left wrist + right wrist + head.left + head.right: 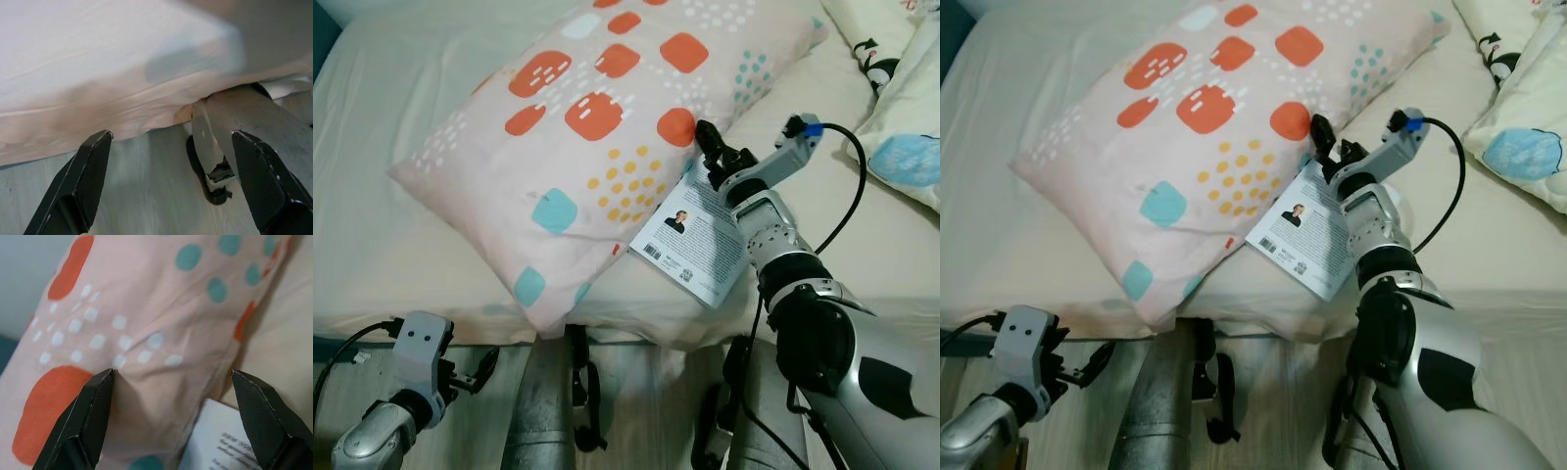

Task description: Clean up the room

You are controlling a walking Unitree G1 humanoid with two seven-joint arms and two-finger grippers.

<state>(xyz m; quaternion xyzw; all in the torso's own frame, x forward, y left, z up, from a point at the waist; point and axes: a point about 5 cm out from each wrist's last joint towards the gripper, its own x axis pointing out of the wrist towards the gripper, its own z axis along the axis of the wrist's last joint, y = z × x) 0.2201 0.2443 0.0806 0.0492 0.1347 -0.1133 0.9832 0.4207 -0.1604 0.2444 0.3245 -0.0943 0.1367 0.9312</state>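
So the robot's parked right at the edge of the bed (391, 245) with its right gripper (709, 147) reached out over a paperback book (700, 240) that's lying back cover up on the cream sheet, one corner tucked just under the big spotted pillow (597, 127). The book sits near the mattress edge, partly hidden under the arm's wrist. In the right wrist view the two black fingers (93, 421) are spread wide with nothing between them, pointed mostly at the pillow fabric, with only a corner of the book's page peeking in below. The left gripper (475, 377) hangs low by the bed frame over the wood floor, fingers also spread apart and empty, basically idle. There's a second pillow or blanket with a penguin print (901, 108) off to the right. My guess is it's going for the big spotted pillow as the thing to tidy, and honestly the aim looks right: if it closes where it's pointing now it'll pinch pillowcase instead of the book, or grab both together and drag the book along. Also a thin book flat on a soft mattress is tricky to have so close, the fingers could press it into the bedding or nudge it off the edge onto the floor.
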